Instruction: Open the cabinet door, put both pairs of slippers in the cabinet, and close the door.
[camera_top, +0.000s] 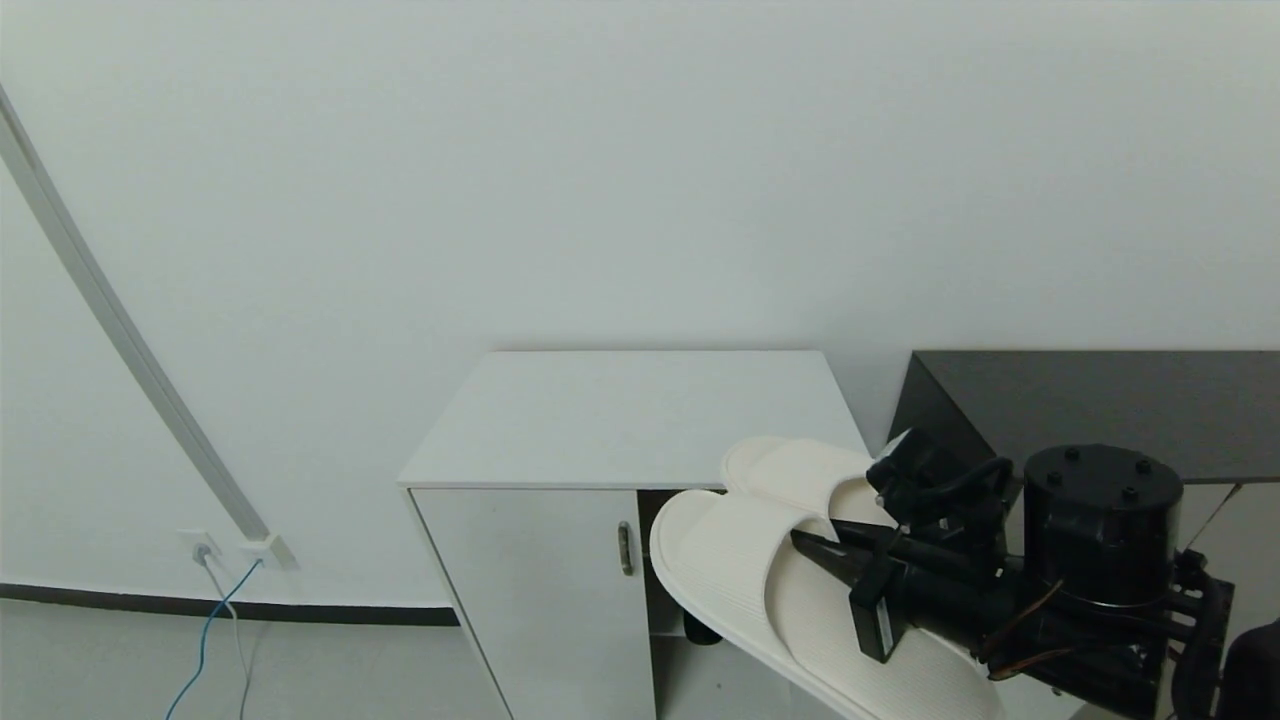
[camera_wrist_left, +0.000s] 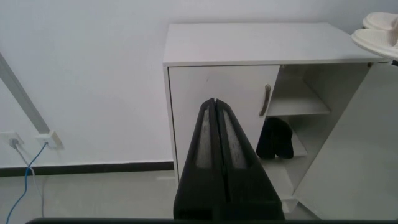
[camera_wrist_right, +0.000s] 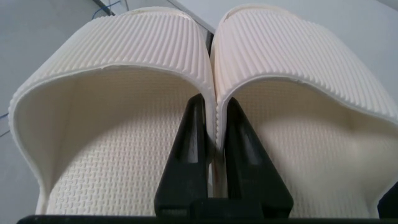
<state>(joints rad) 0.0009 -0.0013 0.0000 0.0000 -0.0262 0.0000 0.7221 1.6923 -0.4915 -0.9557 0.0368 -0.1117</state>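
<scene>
Slippers (camera_top: 730, 560), the white pair, may slide loose, because the right gripper (camera_wrist_right: 215, 115) only pinches their two inner edges between its closed jaws. Their toes stick out left of the jaws and may bump the cabinet (camera_top: 620, 420) top by the open right side. The left gripper (camera_wrist_left: 215, 109) faces the cabinet, jaws closed on nothing.

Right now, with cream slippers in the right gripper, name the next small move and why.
Probably lower the right gripper and ease the pair of cream ribbed slippers toward the open right side of the white cabinet: the fingers clamp both inner edges, and the slippers hang near the cabinet top.
</scene>
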